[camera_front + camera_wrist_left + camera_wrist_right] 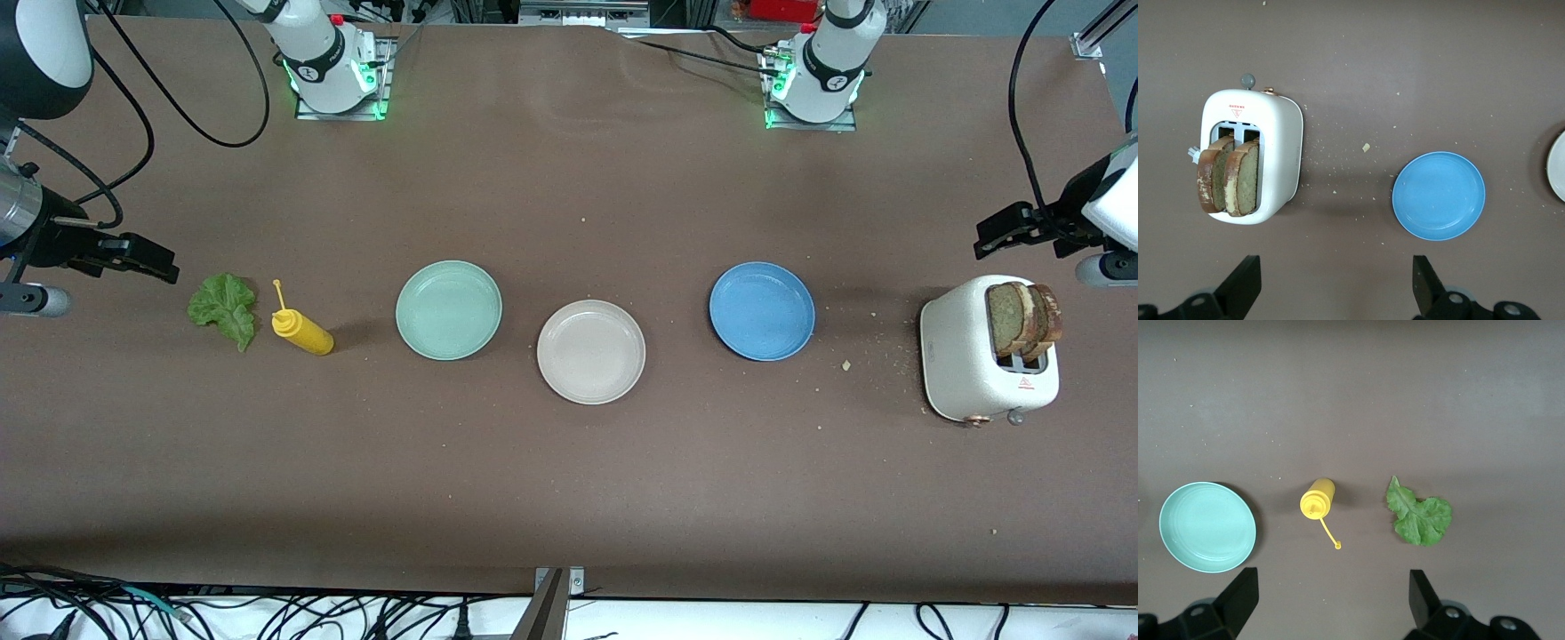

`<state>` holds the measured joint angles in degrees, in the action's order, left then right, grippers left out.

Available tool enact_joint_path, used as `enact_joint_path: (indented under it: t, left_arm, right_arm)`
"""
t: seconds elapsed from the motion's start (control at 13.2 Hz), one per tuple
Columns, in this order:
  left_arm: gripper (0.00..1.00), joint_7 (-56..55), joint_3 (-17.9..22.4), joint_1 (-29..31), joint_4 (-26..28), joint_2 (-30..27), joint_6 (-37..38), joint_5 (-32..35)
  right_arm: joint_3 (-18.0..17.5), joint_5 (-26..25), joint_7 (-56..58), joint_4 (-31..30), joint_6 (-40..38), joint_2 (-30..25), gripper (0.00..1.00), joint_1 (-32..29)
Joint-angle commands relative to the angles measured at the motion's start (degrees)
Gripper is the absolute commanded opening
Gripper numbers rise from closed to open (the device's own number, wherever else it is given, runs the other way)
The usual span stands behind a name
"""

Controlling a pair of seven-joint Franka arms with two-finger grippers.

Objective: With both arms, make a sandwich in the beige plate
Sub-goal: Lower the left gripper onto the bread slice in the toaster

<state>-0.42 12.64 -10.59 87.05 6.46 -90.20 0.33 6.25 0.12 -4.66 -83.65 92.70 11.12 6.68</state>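
As seen from the front camera, the beige plate (591, 352) lies bare at the table's middle, with a mint green plate (449, 309) at its 10 o'clock and a blue plate (762, 311) at its 2 o'clock, both slightly farther from the camera. Toward the right arm's end, a yellow squeeze bottle (302, 331) lies beside a lettuce leaf (223, 308), and the right gripper (142, 258) hangs in the air past the leaf, released and empty. Toward the left arm's end, a white toaster (987, 348) carries two bread slices (1024, 318) upright in its slots; the left gripper (1003, 229) hangs above the table near the toaster's 12 o'clock, likewise released and empty. From the left wrist camera, spread black fingers (1245, 283) frame the toaster (1281, 160), the bread slices (1231, 177) and the blue plate (1439, 195), with crumbs scattered between them. From the right wrist camera, spread fingers (1241, 593) frame the mint green plate (1208, 527), the squeeze bottle (1318, 500) and the lettuce leaf (1418, 517), all lying apart on the brown table (1351, 400).
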Motion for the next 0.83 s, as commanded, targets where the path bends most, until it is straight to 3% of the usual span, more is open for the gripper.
enact_joint_path:
  t: [0.0, 0.76]
  left_arm:
    - [1.0, 1.74, 0.02, 0.83, 2.07, -0.14, -2.51, 0.46]
    - [1.0, 11.32, 0.02, 9.26, 14.28, 1.8, -19.47, 0.54]
  right_arm:
    - [-0.18, -0.04, 0.17, -0.19, -0.5, -0.4, 1.0, -0.35]
    - [-0.18, -0.04, 0.17, -0.19, -0.5, -0.32, 1.0, -0.35]
